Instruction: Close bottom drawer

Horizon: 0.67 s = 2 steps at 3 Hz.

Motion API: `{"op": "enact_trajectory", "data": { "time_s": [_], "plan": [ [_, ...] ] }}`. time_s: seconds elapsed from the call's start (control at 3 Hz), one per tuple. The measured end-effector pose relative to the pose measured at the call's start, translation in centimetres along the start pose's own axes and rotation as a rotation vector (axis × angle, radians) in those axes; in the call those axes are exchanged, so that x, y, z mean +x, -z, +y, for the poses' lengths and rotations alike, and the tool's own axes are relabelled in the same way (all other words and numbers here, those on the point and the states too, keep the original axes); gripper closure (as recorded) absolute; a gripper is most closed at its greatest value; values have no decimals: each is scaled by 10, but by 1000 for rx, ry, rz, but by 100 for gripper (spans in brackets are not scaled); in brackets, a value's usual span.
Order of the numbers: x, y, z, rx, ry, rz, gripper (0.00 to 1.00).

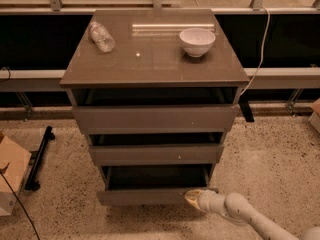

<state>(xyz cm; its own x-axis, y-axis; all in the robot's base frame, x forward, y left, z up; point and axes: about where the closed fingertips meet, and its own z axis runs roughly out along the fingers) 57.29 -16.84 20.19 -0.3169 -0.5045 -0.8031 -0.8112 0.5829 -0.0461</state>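
The grey-brown cabinet (155,69) has three drawers, all pulled out somewhat. The bottom drawer (145,196) is the lowest, a deep box with a flat plain front, still standing out from the cabinet with its dark inside showing. My gripper (192,197) comes in from the lower right on a white arm and its pale tip rests against the right end of the bottom drawer's front panel. The middle drawer (155,154) and top drawer (155,118) sit above it.
A clear plastic bottle (101,36) lies on the cabinet top at the left and a white bowl (197,41) stands at the right. A cardboard box (10,176) and a black stand (40,156) are on the speckled floor at the left. A white cable (257,54) hangs at the right.
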Motion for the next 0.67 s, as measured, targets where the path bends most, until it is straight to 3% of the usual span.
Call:
{"op": "enact_trajectory", "data": {
  "time_s": [0.33,0.67],
  "plan": [
    [-10,-14,-12,-3,1,-18,86],
    [-16,-25,-20,-22,-9,-21,61]
  ]
}}
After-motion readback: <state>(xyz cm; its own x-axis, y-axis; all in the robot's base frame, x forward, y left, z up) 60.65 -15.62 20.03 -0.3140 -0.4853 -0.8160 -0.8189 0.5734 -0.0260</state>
